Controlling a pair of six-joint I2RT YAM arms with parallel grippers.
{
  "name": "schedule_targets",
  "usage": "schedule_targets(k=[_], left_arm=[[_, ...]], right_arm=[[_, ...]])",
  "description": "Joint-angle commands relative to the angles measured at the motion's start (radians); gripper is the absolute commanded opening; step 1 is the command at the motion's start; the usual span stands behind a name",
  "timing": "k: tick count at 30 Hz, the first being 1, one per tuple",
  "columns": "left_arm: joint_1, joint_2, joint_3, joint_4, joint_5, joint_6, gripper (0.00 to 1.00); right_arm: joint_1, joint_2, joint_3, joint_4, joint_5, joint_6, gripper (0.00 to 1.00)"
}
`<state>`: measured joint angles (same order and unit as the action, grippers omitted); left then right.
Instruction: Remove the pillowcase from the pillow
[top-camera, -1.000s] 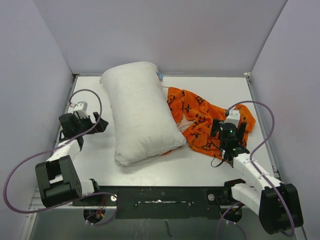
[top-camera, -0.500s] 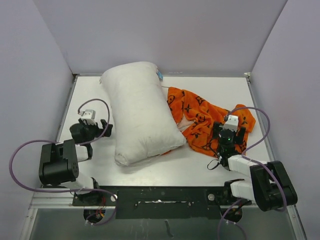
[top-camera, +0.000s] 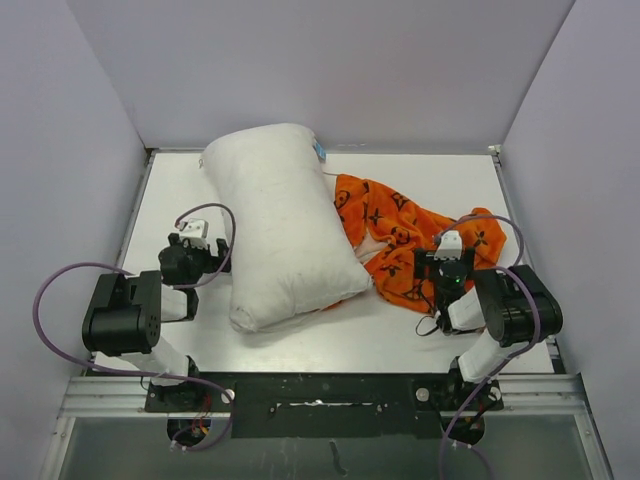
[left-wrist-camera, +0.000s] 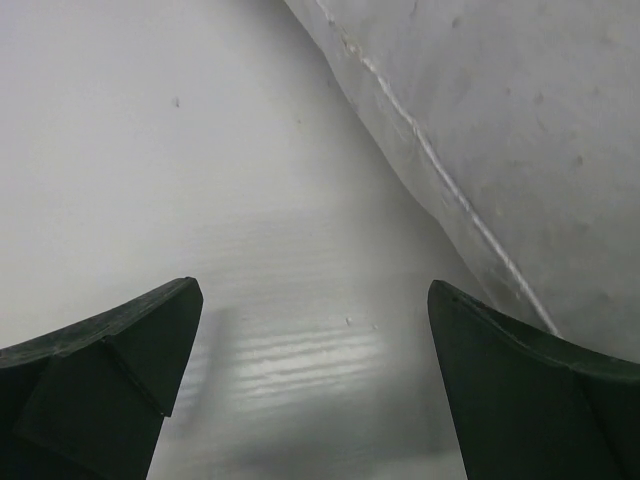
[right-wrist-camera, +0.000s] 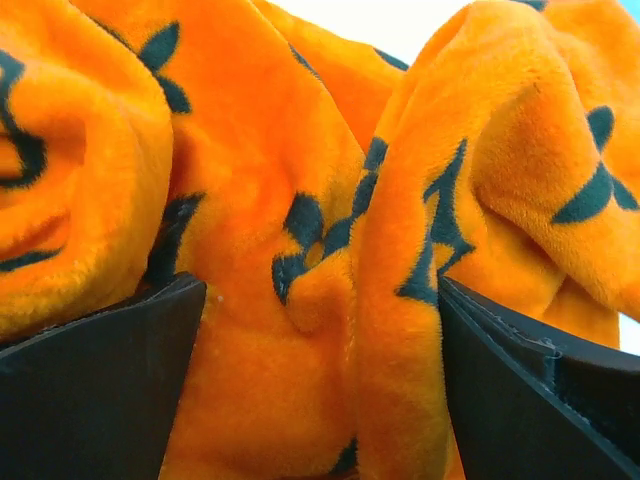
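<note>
On the table (top-camera: 400, 335), the pillow (top-camera: 280, 225) lies bare, its right flank apparently pinning an edge of the pillowcase (top-camera: 410, 240). If the right gripper (right-wrist-camera: 322, 330), jaws wide around loose folds (nothing clamped), closed and pulled, cloth and cushion could drag together. The pillowcase lies crumpled just right of the pillow, orange plush with dark motifs. The left gripper (left-wrist-camera: 312, 330) gapes empty beside the pillow's seam.

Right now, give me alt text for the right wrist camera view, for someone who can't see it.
Crumpled orange pillowcase with dark flower motifs fills the frame, bunched between the right hand's two black fingers, which stand wide apart.
</note>
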<state>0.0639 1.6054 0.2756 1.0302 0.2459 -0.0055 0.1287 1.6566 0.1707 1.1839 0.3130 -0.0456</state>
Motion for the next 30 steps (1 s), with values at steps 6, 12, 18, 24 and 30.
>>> schedule_targets(k=[6,12,18,24,30], left_arm=[[-0.029,-0.001,0.076,-0.052,-0.095,0.018,0.98],[-0.03,-0.001,0.076,-0.052,-0.105,0.018,0.98],[-0.03,0.001,0.08,-0.058,-0.106,0.019,0.98],[-0.033,0.008,0.089,-0.072,-0.112,0.022,0.98],[-0.035,0.0,0.079,-0.059,-0.115,0.021,0.98]], right_arm=[[-0.082,-0.037,0.195,-0.237,-0.125,0.043,0.98],[-0.074,-0.036,0.196,-0.233,-0.117,0.037,0.98],[-0.073,-0.034,0.196,-0.234,-0.115,0.035,0.98],[-0.072,-0.035,0.196,-0.233,-0.114,0.035,0.98],[-0.072,-0.035,0.197,-0.233,-0.114,0.035,0.98]])
